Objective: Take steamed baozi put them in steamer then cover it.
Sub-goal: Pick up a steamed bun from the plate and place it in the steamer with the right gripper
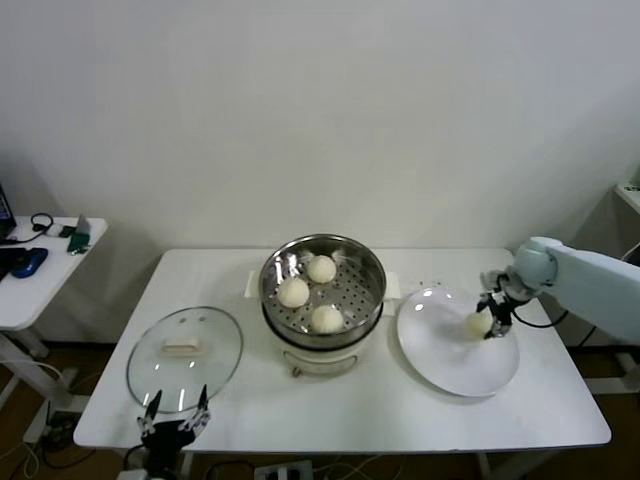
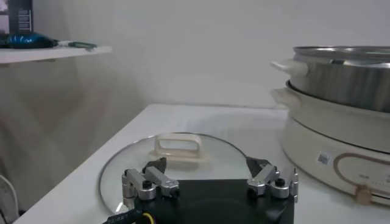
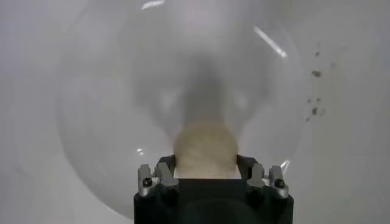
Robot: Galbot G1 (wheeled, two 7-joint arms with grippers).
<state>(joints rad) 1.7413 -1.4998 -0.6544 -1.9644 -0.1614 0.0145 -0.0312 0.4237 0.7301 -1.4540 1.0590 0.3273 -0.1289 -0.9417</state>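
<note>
Four steamed baozi in view: three (image 1: 321,268), (image 1: 293,292), (image 1: 326,318) lying apart on the perforated tray inside the steamer (image 1: 373,268), the fourth baozi (image 1: 477,323) on the white plate (image 1: 450,370), toward its right half. Right gripper (image 1: 487,322) down on the plate, fingers (image 3: 163,171) set on either side of that fourth bun and touching its flanks, closed in around it with the bun between them; bun resting on the plate in the right wrist view, (image 3: 205,148). Steamer at the middle of the white table (image 1: 400,420), shiny steel pot on a cream-white base, uncovered. Plate just beside the steamer on its right, tilted look of an oval from the head camera. Cover (image 1: 185,355) flat on the table left of the steamer, well apart from the plate, cream-white handle (image 2: 177,145) up. Left gripper (image 1: 175,411) parked at the near table edge just before the cover, fingers spread wide, nothing between them. Small dark specks (image 3: 315,73) on the table beyond the plate's rim. Side table (image 1: 40,290) off to the left, with dark gear on top.
</note>
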